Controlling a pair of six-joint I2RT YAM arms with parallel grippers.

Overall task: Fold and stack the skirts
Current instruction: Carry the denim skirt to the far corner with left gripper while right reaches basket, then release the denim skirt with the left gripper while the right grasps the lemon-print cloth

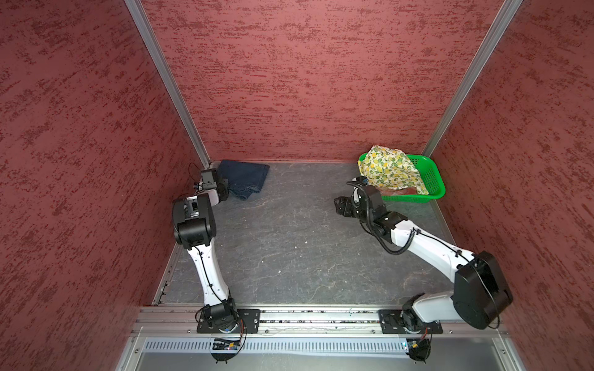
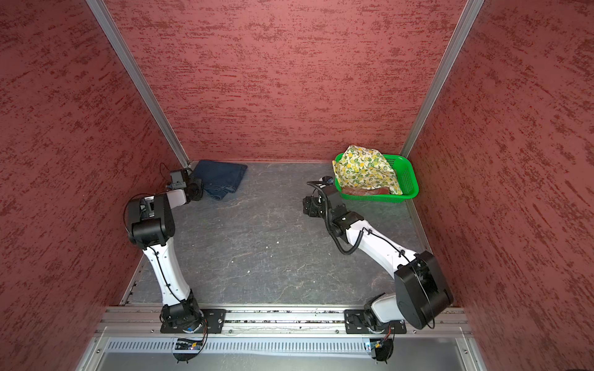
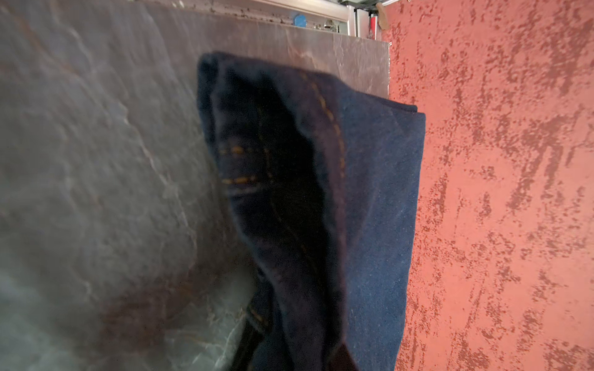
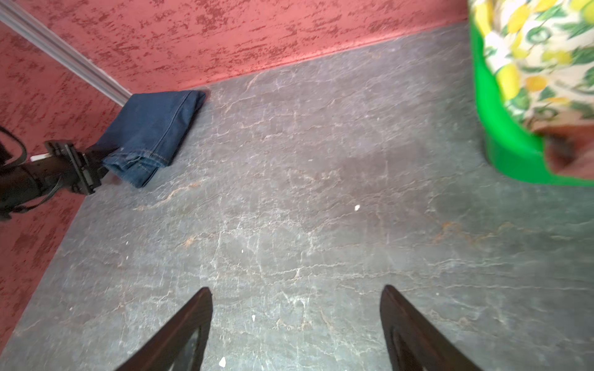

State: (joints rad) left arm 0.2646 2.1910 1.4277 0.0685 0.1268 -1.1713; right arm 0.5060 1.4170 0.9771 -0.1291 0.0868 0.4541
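A green perforated plastic basket (image 1: 432, 180) in the far right corner of the grey surface (image 1: 289, 244) holds a crumpled cream lemon-print skirt (image 1: 389, 170) over a rust-red skirt (image 1: 398, 191). A dark navy denim skirt (image 1: 246, 178) lies folded in the far left corner. The left claw (image 1: 226, 192) meets its near edge, and pinches it. The right claw (image 4: 295, 289) is spread and empty.

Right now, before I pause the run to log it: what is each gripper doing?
Left gripper: closed on the edge of the denim skirt.
Right gripper: jaws open, holding nothing.
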